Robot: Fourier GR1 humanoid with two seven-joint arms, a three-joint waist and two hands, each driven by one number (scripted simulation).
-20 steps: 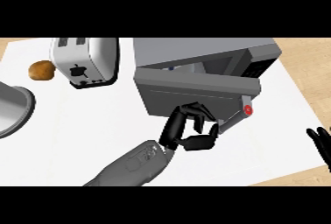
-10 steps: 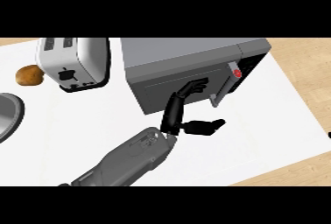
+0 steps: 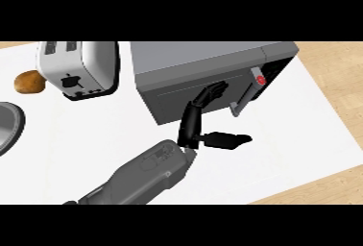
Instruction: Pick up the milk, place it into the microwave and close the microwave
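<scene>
Grey microwave (image 3: 212, 72) door looked shut; the left robot hand (image 3: 195, 120) pressed on it with straight fingers (thumb apart), probably closing it.

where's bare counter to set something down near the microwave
Bare counter lies right of and below the microwave, out to the edge. A second bare patch sits below the toaster, between the metal bowl's rim and the forearm. It is crowded at the microwave door, where the hand presses with straight fingers, and top left around the potato.
</scene>
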